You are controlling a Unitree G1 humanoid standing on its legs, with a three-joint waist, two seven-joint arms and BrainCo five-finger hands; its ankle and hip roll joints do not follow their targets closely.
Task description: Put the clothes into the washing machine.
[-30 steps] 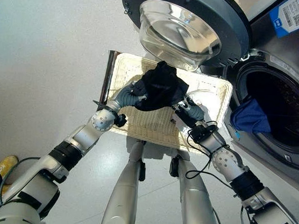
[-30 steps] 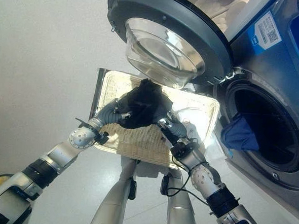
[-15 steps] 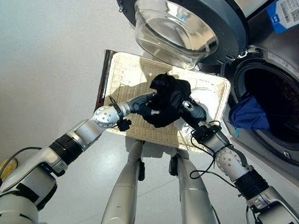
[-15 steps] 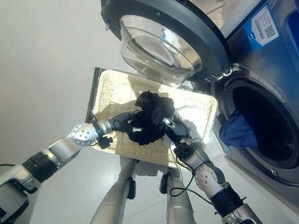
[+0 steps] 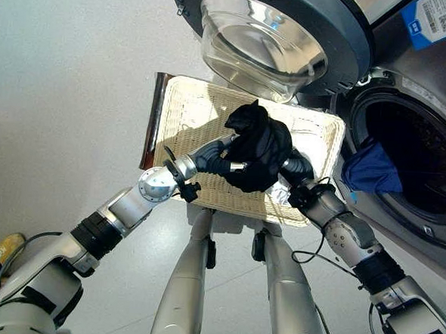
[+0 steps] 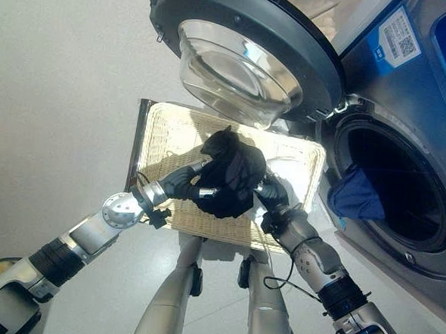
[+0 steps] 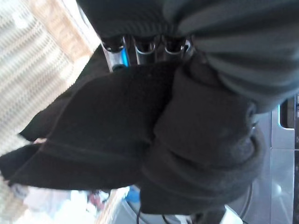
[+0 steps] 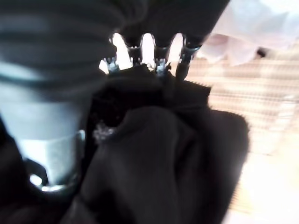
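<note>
the left hand clutches a bunched, soft black garment [image 5: 258, 148] over the woven basket [image 5: 188, 112].

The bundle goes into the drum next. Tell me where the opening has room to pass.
The washing machine drum is dark and open right of the blue garment draped over its left lip; that lip is crowded. The left hand holds the black garment above the wicker basket.

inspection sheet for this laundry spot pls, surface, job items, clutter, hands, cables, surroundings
surface: pale floor, wicker basket standing on it
job's things: black garment bunched and lifted above the basket; blue cloth hanging at the drum's rim; white cloth in the basket
clutter: nothing seen
hands: left hand curled on the black garment, right hand open against it
cables: black cables looping along the arms
surroundings: washing machine, its door open
</note>
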